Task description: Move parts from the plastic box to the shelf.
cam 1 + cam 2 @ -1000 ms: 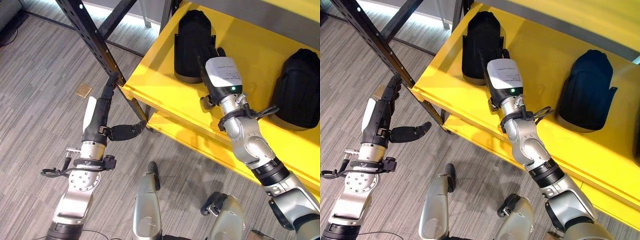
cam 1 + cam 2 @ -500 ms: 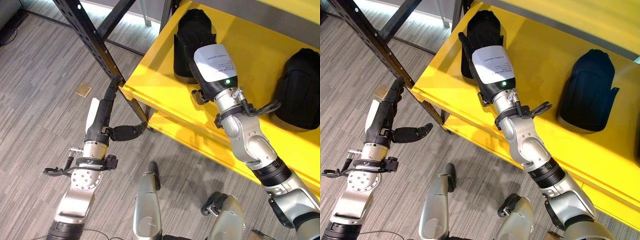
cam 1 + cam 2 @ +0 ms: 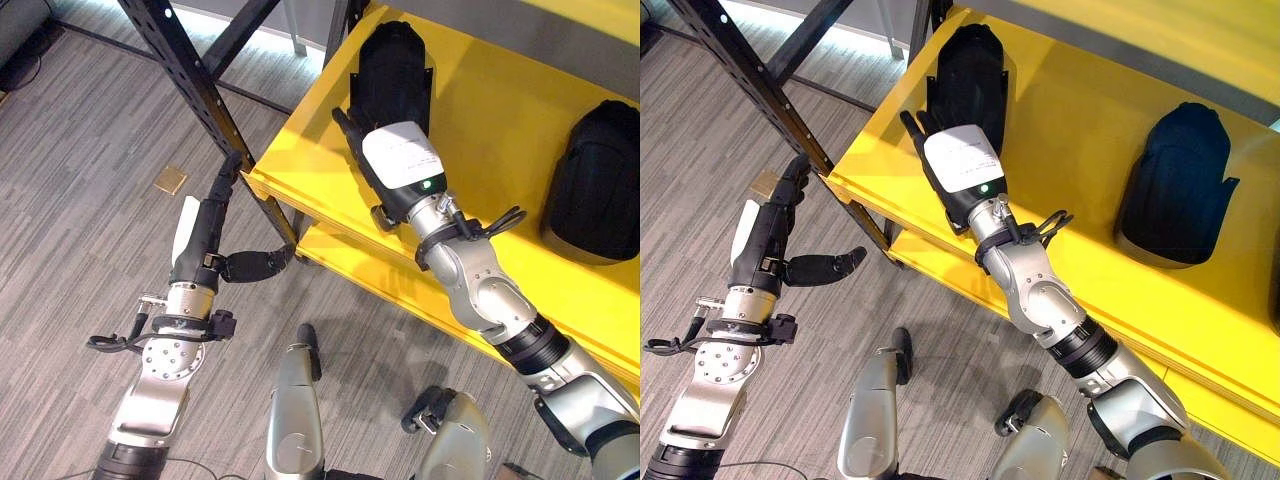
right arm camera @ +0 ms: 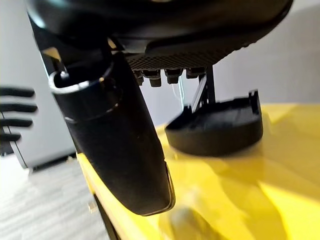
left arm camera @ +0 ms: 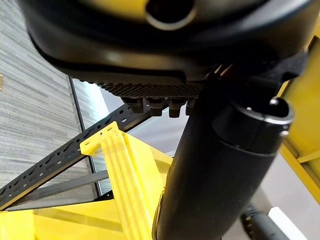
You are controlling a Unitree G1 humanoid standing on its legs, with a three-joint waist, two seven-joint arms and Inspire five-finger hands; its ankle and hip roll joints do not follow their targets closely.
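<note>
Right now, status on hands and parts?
Right hand open, empty, over yellow shelf beside left black part. Second black part further right. Left hand open by black shelf post.

The yellow shelf [image 3: 300, 160] runs from centre to the right of the frame. Two black parts stand on it: one [image 3: 392, 68] at top centre, the other [image 3: 592, 180] at right edge. Bare yellow surface lies between them, and a bare strip along the shelf's near edge. The right hand [image 3: 372, 150] hovers over that strip, just in front of the top-centre part, fingers straight. A dark slanted upright [image 3: 200, 110] crosses the upper left, meeting the shelf corner; the left hand [image 3: 210, 225] sits right against it. Open floor [image 3: 80, 200] fills the left side, with a small tan square [image 3: 169, 180] on it.
</note>
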